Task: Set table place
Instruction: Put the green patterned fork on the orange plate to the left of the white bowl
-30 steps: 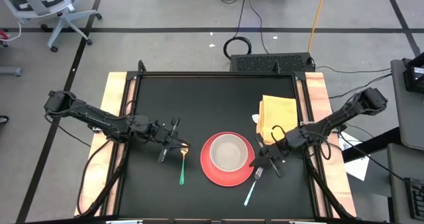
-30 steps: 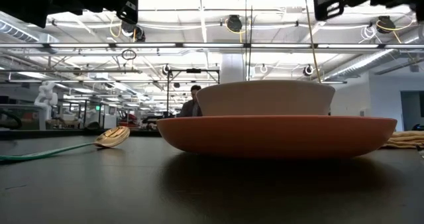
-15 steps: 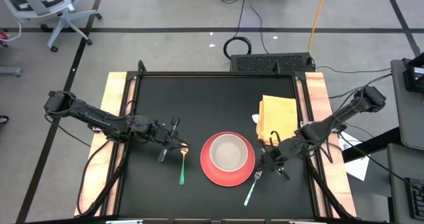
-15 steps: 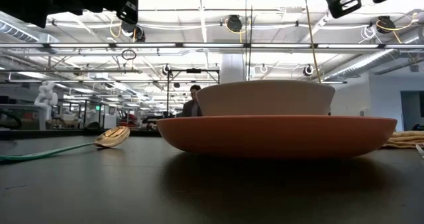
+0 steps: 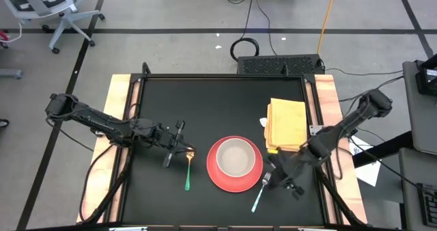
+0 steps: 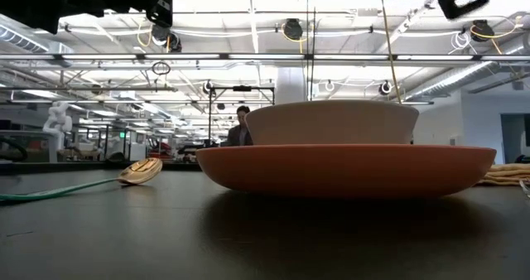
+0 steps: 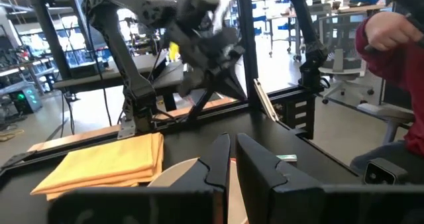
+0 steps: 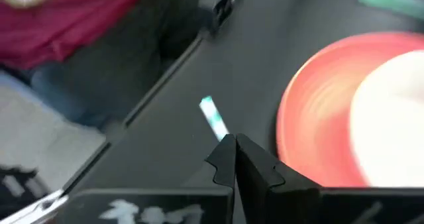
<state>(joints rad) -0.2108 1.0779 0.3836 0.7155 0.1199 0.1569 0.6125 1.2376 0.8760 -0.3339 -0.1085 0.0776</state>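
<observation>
On the black table [image 5: 205, 101] a red plate [image 5: 217, 178] holds a pale bowl [image 5: 235, 156]. A green-handled spoon [image 5: 188, 173] lies left of the plate, and a teal-handled fork [image 5: 258, 198] lies right of it. My left gripper [image 5: 184, 147] is shut just left of the spoon's gold bowl end. My right gripper [image 5: 272, 179] is shut over the fork's tined end. The teal handle [image 8: 212, 114] shows just past its fingertips in the right wrist view. My right gripper is over the fork's tined end, which its own fingers hide. I cannot tell whether it touches the fork. My left gripper is close beside the spoon's bowl end [image 5: 190, 151]. I cannot tell whether it touches it.
A folded yellow napkin [image 5: 287, 121] lies at the right, beyond the plate. Wooden strips [image 5: 117, 121] run along the table's left and right sides. A person in a red sleeve [image 7: 397, 45] is at the table's near side. Bare black surface lies at the far left.
My right gripper has gone toward the table's near edge and a little to the right, along the plate's right side, to the fork's tined end. The fork, spoon, plate and bowl lie where they were.
</observation>
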